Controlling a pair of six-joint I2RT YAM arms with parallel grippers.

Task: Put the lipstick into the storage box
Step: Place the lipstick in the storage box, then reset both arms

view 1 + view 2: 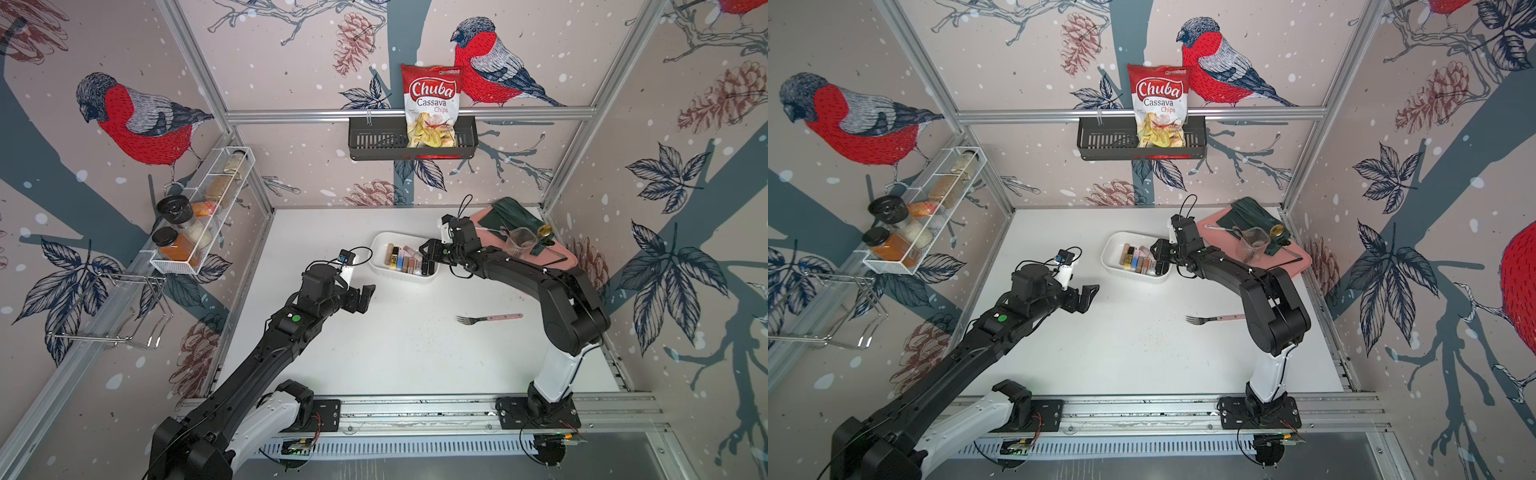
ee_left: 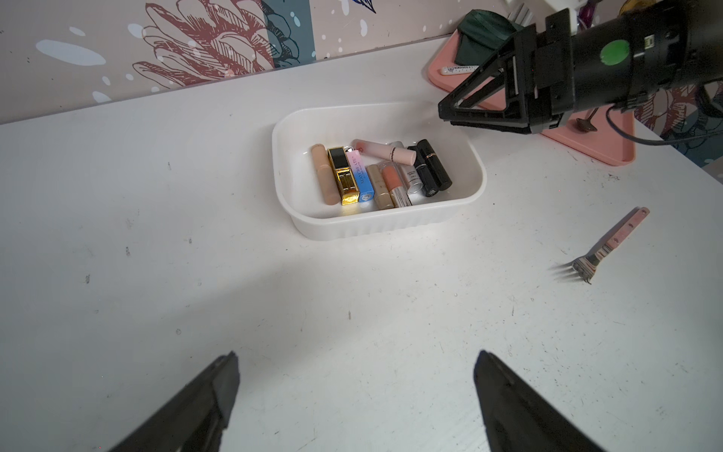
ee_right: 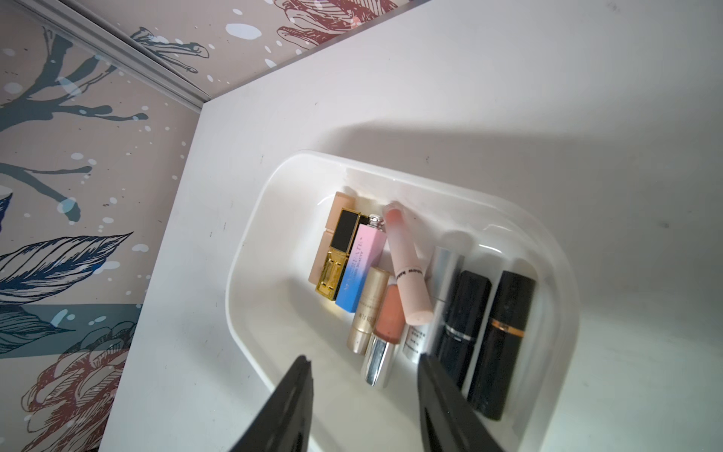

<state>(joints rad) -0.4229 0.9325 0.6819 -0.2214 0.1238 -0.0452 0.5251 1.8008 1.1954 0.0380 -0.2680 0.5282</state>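
Lipstick: we count about ten lipsticks (image 3: 391,297), all lying flat on the floor of the storage box. Most lie side by side, and one pale pink tube lies slanted across its neighbours. We see none loose on the desk (image 2: 195,254).
Black lipstick (image 3: 504,340): it lies at the box's end nearest the right arm, close against the wall.
Storage box (image 2: 375,227): it sits flat on the desk toward the back, just beside the pink tray (image 2: 610,144).
Right gripper (image 3: 364,362): it hangs over that end of the box, jaws parted with nothing between them.
Step in hand: we judge it to be letting go and clearing the box.
Doing it well: we would lift straight up until the jaws clear the rim, and only then swing away. That way the low wall is not hooked and the tubes are not stirred.
Left gripper (image 2: 356,356): it is spread wide and empty, above bare desk well short of the box.
Around: a fork (image 2: 602,250) lies on the desk well apart, and a chips bag (image 1: 432,104) stands in the wall basket (image 1: 374,141).
In the way: only the tray edge close behind the right arm, as far as we can tell.
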